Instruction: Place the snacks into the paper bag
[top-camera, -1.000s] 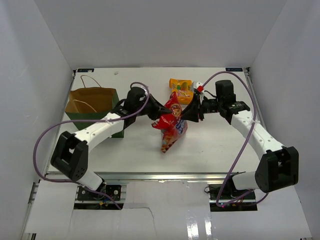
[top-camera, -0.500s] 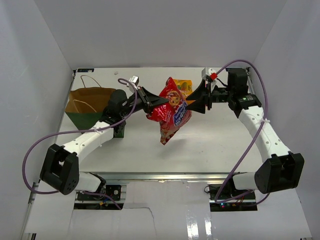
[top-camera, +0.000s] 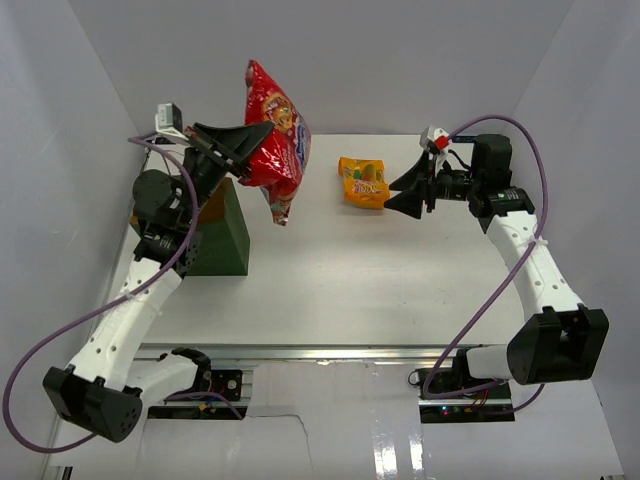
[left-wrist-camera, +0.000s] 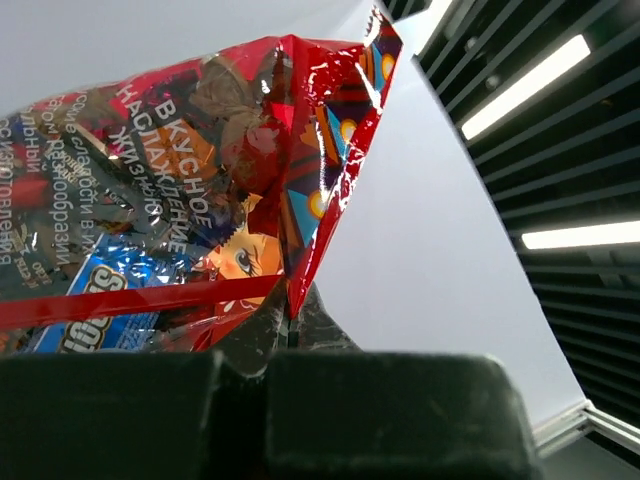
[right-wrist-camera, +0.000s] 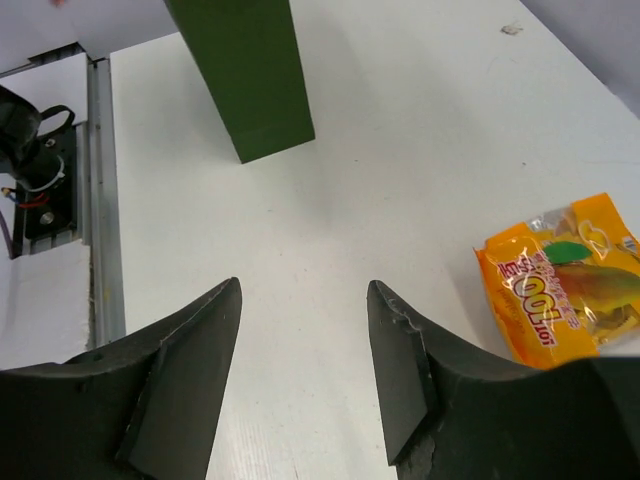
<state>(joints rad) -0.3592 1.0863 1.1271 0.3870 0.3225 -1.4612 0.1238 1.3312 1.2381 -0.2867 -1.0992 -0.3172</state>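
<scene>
My left gripper (top-camera: 266, 128) is raised high at the back left and is shut on an edge of the large red chip bag (top-camera: 276, 152), which hangs in the air. In the left wrist view the jaws (left-wrist-camera: 289, 325) pinch the bag's seam, and the red chip bag (left-wrist-camera: 190, 190) covers the upper left of the view. The dark green paper bag (top-camera: 226, 238) stands below and left of it, partly hidden by my left arm. It also shows in the right wrist view (right-wrist-camera: 245, 80). The orange-yellow pouch (top-camera: 362, 182) lies flat at the back middle. My right gripper (top-camera: 393, 203) is open and empty beside the pouch (right-wrist-camera: 565, 280), jaws wide apart (right-wrist-camera: 304, 292). No other snacks show.
White walls close in the table on the left, back and right. The table's front edge with a metal rail (right-wrist-camera: 97, 200) and an arm base (right-wrist-camera: 30, 150) shows in the right wrist view. Purple cables (top-camera: 505, 270) loop off both arms.
The left gripper has lifted the red chip bag up and to the left, over by the paper bag. The right gripper has come off the bag and drawn back right, open.
</scene>
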